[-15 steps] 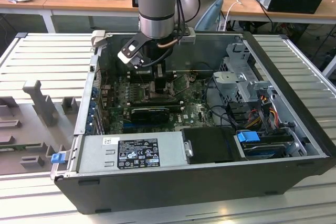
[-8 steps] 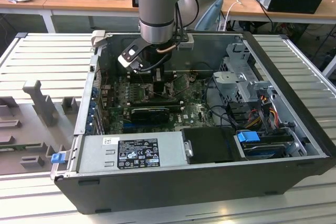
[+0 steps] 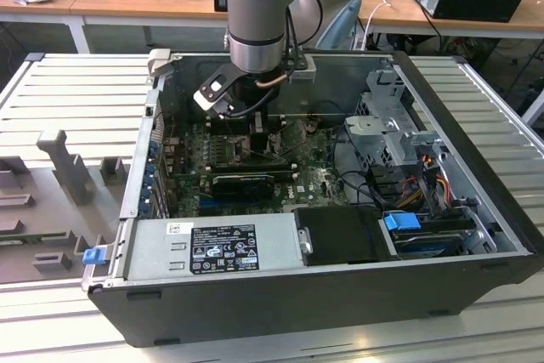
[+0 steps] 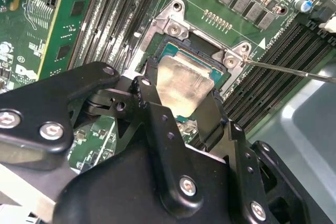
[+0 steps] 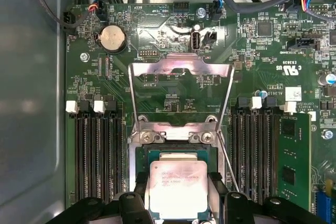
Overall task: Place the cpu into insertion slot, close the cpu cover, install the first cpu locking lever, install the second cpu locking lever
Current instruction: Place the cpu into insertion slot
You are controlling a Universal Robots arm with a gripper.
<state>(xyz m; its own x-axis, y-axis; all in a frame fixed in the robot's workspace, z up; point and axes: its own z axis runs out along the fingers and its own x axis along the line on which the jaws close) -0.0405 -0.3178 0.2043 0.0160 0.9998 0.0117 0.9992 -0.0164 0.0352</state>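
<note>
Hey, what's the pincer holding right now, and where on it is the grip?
The pincer holds the cpu by two opposite side edges, one finger on each, at the insertion slot.

Even bright light; glare on cpu (image 4: 181,85); computer case (image 3: 340,295) interior shadowed

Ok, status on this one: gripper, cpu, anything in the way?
Gripper shut on pale silver square cpu, at dark square insertion slot, seating unclear. Grey metal cpu cover frame stands open. Thin metal lever rod aside; slot looks unobstructed.
</note>
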